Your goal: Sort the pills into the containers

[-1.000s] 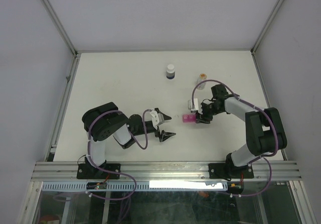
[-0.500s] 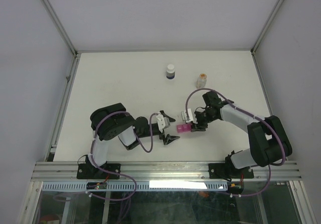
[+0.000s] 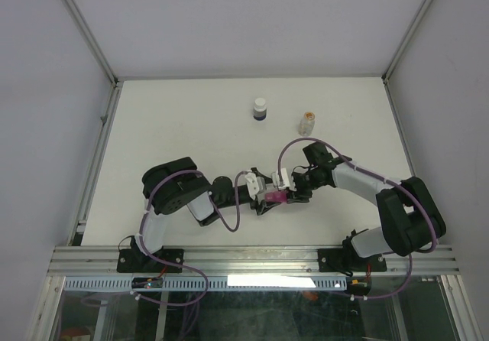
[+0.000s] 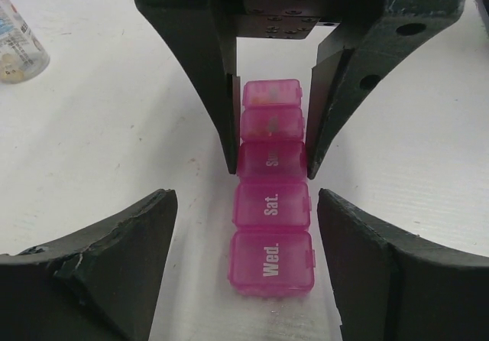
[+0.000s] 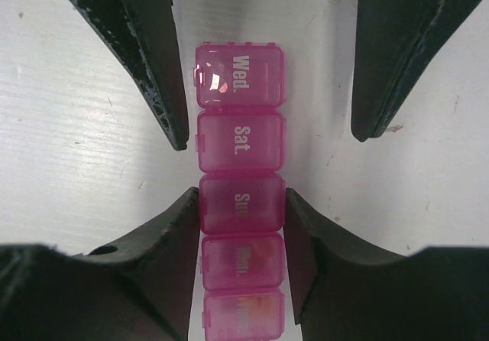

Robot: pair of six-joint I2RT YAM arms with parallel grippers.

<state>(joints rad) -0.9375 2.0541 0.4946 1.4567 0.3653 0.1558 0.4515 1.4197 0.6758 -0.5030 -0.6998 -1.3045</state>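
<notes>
Right wrist view: your right hand [image 5: 241, 202] clamps the pink pill organizer [image 5: 241, 146] at its "Sun." compartment, centre of frame. Your left hand [image 4: 244, 207] stands open astride the "Sat." and "Wed." end, touching neither side of it.

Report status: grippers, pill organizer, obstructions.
Right gripper shut on pill organizer, mid-strip. Left gripper open, straddling the Wed. end, not touching. Bottle and vial well clear.

arms reach inward; left fingers [image 4: 114, 264] spread (wide apart), right fingers [image 5: 157, 268] pinch the pink strip [image 5: 241, 146].
</notes>
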